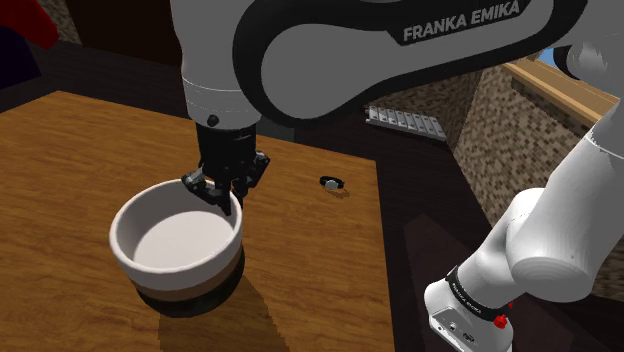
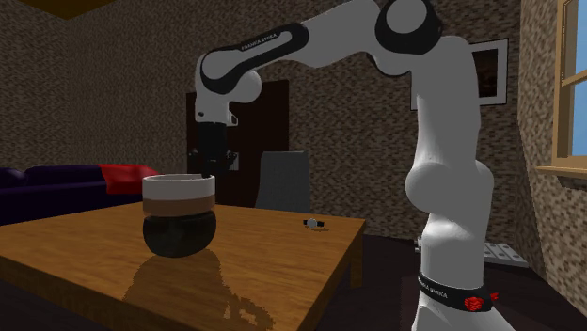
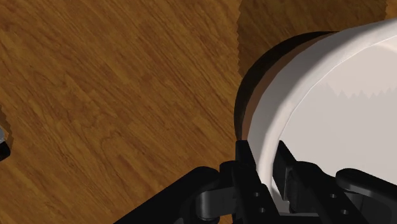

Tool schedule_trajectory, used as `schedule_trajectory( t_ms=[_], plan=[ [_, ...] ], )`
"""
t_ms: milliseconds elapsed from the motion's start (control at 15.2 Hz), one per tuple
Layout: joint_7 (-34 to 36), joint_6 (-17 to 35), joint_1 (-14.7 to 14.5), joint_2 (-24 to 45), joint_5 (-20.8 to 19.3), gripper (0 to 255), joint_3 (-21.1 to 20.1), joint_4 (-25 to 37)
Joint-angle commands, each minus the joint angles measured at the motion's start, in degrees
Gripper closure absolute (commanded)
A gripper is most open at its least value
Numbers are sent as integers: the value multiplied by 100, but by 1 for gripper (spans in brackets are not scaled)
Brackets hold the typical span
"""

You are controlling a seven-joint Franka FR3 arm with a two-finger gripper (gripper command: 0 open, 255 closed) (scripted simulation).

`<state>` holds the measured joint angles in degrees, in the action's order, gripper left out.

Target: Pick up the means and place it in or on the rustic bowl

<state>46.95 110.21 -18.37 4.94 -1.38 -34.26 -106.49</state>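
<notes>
Bowl (image 1: 168, 262): white rim, brown band, dark base; it is seen upright on the wooden table (image 1: 310, 290), at the shoulder view's left.
Gripper (image 1: 218, 197): it is placed right at the bowl's far rim; one finger is set outside the wall, one inside, and the rim is clasped between them.
Small object (image 1: 332, 183): dark and white, it is seen lying on the table, apart from the bowl, at the gripper's right in the shoulder view.

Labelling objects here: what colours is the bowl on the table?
The bowl has white rim and inside, brown band, dark base; clearest in second exterior view.
</notes>
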Motion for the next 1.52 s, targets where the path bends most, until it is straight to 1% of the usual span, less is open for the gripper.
schedule_trajectory(
  t_ms=[0, 528, 594, 924, 1188, 1452],
  plan=[
    [1, 143, 2, 23, -16, 255, 5, -116],
    [5, 180, 1, 33, -22, 255, 6, -145],
    [3, 180, 1, 33, -22, 0, 6, -145],
    [5, 180, 1, 33, -22, 0, 6, -145],
    [-48, -527, 19, -86, 54, 0, 6, 464],
    [-48, -527, 20, -86, 54, 0, 6, 464]
  ],
)
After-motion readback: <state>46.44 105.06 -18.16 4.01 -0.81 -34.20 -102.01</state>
